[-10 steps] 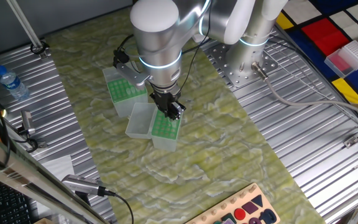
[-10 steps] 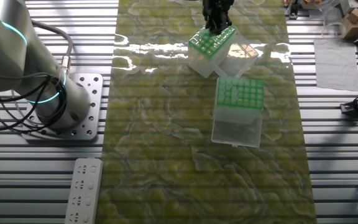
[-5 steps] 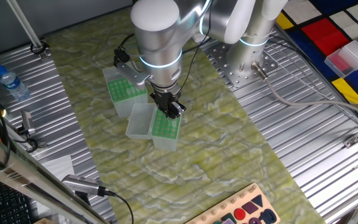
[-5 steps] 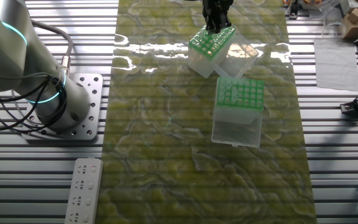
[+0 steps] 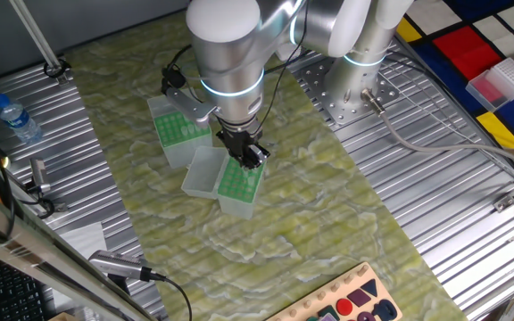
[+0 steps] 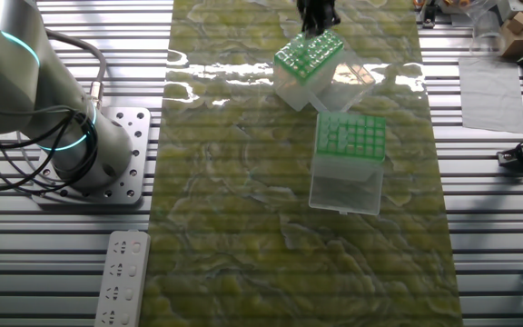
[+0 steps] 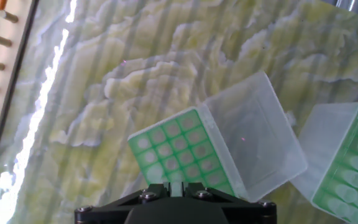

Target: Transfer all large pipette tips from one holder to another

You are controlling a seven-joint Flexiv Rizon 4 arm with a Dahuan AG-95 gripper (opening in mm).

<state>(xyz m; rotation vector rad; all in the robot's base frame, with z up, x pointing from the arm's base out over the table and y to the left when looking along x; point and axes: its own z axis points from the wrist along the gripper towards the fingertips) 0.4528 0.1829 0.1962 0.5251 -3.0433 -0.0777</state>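
Note:
My gripper [image 5: 252,160] hangs just above the nearer clear holder [image 5: 239,185], whose green rack plate [image 7: 182,152] faces up and whose lid [image 7: 257,140] lies open beside it. In the hand view the gripper [image 7: 178,185] has its jaws close together, with a narrow pale mint strip pinched between them that looks like a large pipette tip. The other holder [image 5: 178,129] stands a little way off with its lid open. Pale large pipette tips [image 7: 353,165] show in its cells. From the opposite side the gripper [image 6: 319,18] sits over the far holder [image 6: 307,56].
A water bottle [image 5: 16,119] stands on the metal slats at the left. Red and white boxes [image 5: 505,78] lie at the far right, and a shape-peg board [image 5: 355,303] sits at the front edge. The arm's base [image 6: 62,127] and a power strip [image 6: 121,277] are beside the mat.
The gripper has risen a little off the nearer holder's rack. Both holders have stayed put.

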